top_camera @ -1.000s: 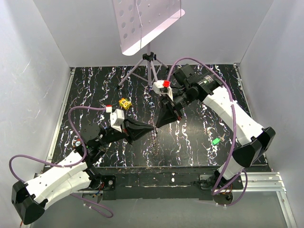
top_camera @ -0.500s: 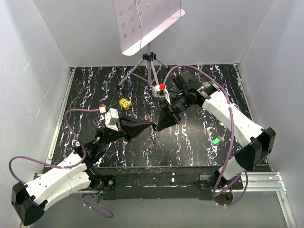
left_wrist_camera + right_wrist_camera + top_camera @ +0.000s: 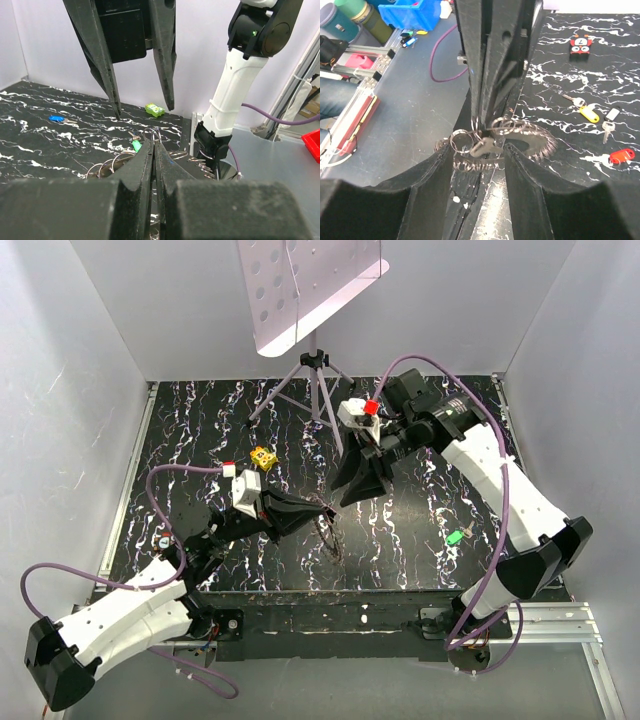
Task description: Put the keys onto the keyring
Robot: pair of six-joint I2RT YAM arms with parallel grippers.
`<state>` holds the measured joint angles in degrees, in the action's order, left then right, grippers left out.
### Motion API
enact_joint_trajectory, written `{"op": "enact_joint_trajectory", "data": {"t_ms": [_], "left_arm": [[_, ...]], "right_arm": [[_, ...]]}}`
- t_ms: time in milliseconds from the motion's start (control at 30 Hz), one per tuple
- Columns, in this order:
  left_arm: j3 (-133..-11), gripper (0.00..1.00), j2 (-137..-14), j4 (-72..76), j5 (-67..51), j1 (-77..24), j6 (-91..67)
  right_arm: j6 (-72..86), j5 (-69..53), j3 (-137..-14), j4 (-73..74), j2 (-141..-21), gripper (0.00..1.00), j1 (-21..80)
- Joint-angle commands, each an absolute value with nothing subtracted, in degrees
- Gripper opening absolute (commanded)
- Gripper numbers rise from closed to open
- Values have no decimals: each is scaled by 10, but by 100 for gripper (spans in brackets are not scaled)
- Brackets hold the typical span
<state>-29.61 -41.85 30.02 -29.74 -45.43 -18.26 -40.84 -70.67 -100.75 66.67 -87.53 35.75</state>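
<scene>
Left gripper (image 3: 322, 510) has its jaws clenched on a thin wire loop of the keyring (image 3: 520, 139), about mid-desk (image 3: 200, 420) and closer to the near edge. Right gripper (image 3: 346, 498) hangs right over it, jaws spread and released. From overhead the ring is barely readable against the marbled top. Its toothed edge shows best in the right wrist view, and it's partly cut off there by that gripper's own fingers. Loose keys: a green key (image 3: 455, 537) toward the right edge, plus a yellow key (image 3: 590, 114), a red key (image 3: 620, 156) and a blue key (image 3: 56, 118). The green head (image 3: 136, 145) seen behind the loops is the same green key, lying on the table.
</scene>
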Motion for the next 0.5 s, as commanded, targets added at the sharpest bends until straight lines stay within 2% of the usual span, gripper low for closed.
{"op": "enact_joint_trajectory", "data": {"t_ms": [0, 467], "left_arm": [[-308, 0, -424, 327, -315, -450, -190], [-308, 0, -417, 330, -301, -450, -185]], "right_arm": [[-438, -732, -1030, 681, -884, 53, 374], [-441, -731, -996, 680, -883, 45, 397]]}}
